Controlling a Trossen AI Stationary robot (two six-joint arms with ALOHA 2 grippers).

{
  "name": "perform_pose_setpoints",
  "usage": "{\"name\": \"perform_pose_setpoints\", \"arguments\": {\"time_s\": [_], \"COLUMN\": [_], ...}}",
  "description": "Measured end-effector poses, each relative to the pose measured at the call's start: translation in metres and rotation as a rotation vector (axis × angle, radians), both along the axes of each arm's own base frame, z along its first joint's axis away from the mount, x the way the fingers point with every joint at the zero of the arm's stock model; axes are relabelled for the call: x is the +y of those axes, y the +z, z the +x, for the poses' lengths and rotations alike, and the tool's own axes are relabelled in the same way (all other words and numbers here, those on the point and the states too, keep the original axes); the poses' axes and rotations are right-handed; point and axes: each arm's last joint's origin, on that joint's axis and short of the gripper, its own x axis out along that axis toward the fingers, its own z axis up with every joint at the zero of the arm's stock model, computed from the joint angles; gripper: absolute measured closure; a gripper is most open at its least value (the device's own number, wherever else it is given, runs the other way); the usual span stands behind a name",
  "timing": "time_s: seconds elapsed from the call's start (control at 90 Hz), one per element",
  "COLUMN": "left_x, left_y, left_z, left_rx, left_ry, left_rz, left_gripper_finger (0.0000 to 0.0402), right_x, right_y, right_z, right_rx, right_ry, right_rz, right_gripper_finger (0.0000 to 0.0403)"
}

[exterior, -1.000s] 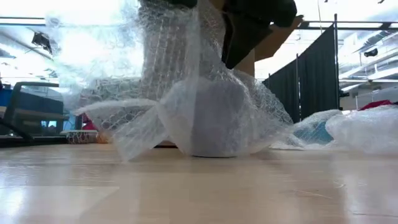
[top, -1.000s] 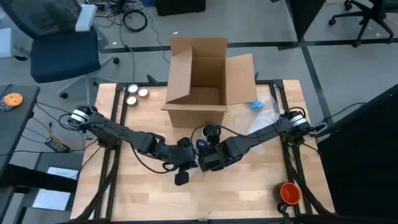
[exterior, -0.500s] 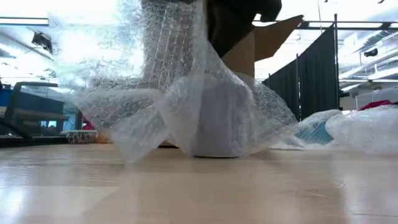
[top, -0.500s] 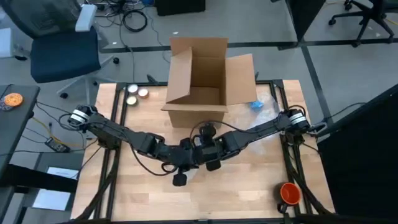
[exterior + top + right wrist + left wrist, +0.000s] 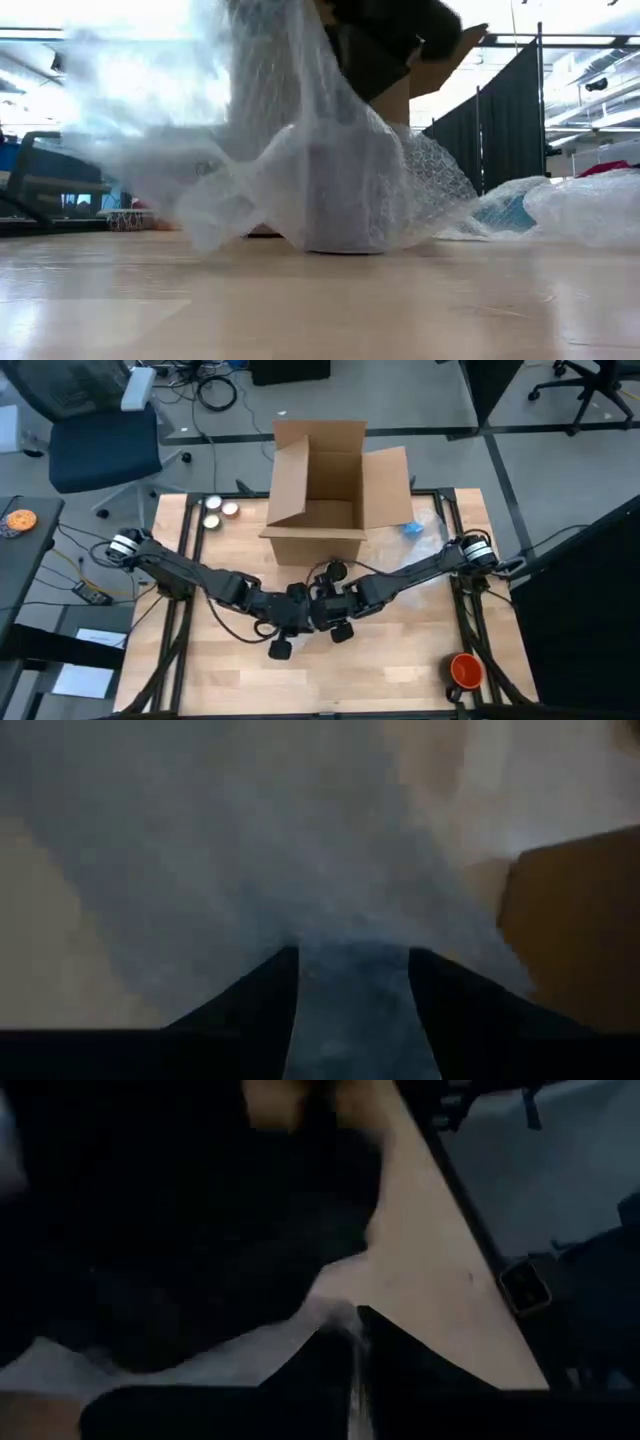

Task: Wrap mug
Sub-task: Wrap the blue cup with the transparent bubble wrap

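Mug (image 5: pixel 345 200) under bubble wrap (image 5: pixel 250 150); cardboard box (image 5: pixel 322 490) open, looks empty

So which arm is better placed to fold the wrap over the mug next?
Probably the left: its claw is shut on the bubble wrap, pulling it up beside the mug. The right claw is open against the wrap.

My left hand (image 5: pixel 300 612) and right hand (image 5: pixel 322 610) meet at the middle of the counter (image 5: pixel 400 660), just in front of the cardboard box (image 5: pixel 325 485) at its far edge. Between them the mug (image 5: pixel 345 195) stands on the counter under the bubble wrap (image 5: pixel 250 150). Two tape rolls (image 5: pixel 221 507) lie left of the box, more wrap (image 5: pixel 425 535) to its right.
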Motion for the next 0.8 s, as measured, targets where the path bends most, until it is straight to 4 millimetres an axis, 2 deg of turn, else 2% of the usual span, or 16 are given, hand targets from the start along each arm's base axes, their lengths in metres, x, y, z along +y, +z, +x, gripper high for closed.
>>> {"name": "perform_pose_setpoints", "arguments": {"time_s": [0.233, 0.4, 0.6, 0.8], "left_x": [0.008, 0.01, 0.012, 0.013], "left_y": [0.016, 0.01, -0.002, -0.005], "left_z": [-0.012, -0.016, -0.02, -0.021], "left_rx": [-0.038, 0.015, 0.085, 0.109], "left_ry": [0.032, 0.073, 0.111, 0.128], "left_rz": [0.01, 0.042, 0.034, 0.029], "left_gripper_finger": [0.0401, 0.0401, 0.0402, 0.0401], "right_x": [-0.005, -0.004, 0.006, 0.012], "right_y": [0.01, 0.017, 0.015, 0.015], "right_z": [-0.006, -0.016, -0.024, -0.024], "right_rx": [0.005, 0.029, 0.075, 0.05], "right_ry": [-0.016, -0.047, -0.065, -0.062], "right_rz": [-0.024, -0.015, 0.019, 0.032], "right_gripper_finger": [0.0234, 0.0234, 0.0234, 0.0234]}}
